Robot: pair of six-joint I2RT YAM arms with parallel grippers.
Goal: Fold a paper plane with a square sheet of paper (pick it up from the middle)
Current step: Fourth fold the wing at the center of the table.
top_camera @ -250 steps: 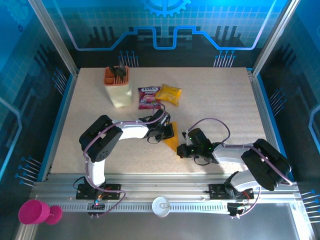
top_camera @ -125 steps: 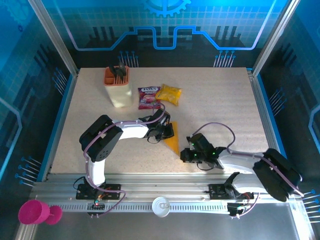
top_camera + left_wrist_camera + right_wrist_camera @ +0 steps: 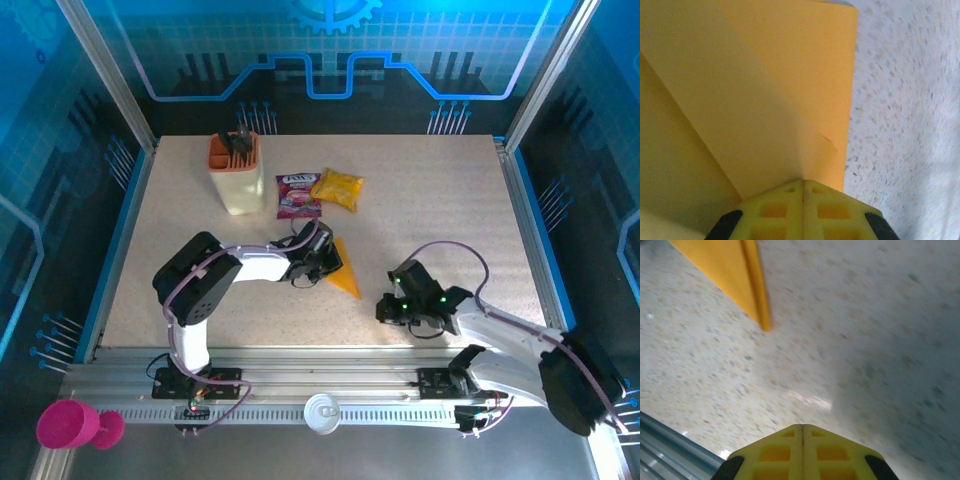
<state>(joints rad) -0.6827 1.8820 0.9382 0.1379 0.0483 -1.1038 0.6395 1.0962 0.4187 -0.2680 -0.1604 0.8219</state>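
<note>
Now the matte orange-yellow paper plane (image 3: 343, 275), a slim creased dart, lies on the speckled stone-look table (image 3: 450, 200). The left gripper (image 3: 328, 264), ribbed yellow fingers pressed together, tips onto its wide end. The right gripper (image 3: 384, 308), likewise closed, hovers just beside the sharp point.
</note>
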